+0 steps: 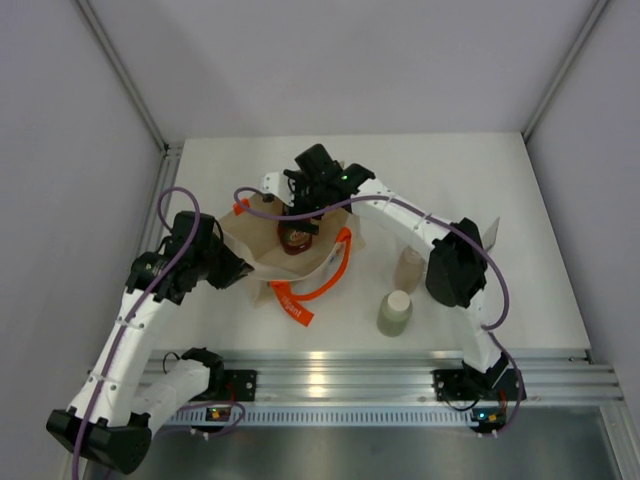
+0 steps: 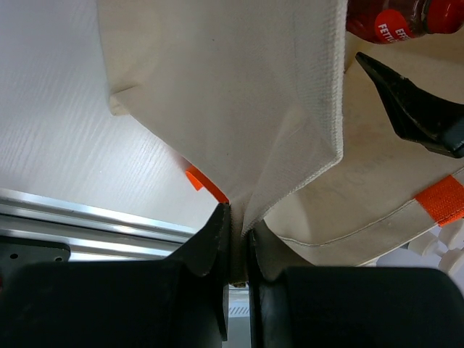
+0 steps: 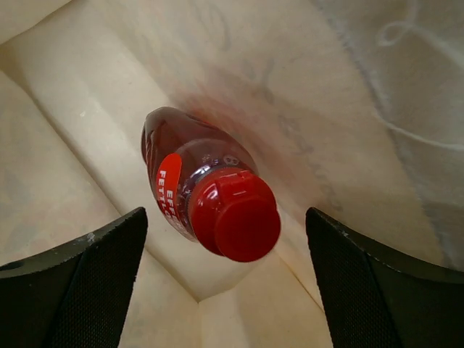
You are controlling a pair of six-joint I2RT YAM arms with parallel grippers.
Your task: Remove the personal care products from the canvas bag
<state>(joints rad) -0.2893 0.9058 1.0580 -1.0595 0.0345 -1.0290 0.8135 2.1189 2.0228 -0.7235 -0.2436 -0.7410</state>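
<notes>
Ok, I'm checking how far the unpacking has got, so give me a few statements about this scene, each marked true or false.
1. The left gripper is shut on an edge of the canvas bag. True.
2. The right gripper has closed on the red-capped bottle. False: its fingers stand open on either side of the bottle, clear of it.
3. The red-capped bottle lies inside the bag. True.
4. No bottle is out on the table. False: a tan bottle and a pale green bottle stand on it, to the right of the bag.
5. The bag's handles are blue. False: they are bright orange.
</notes>
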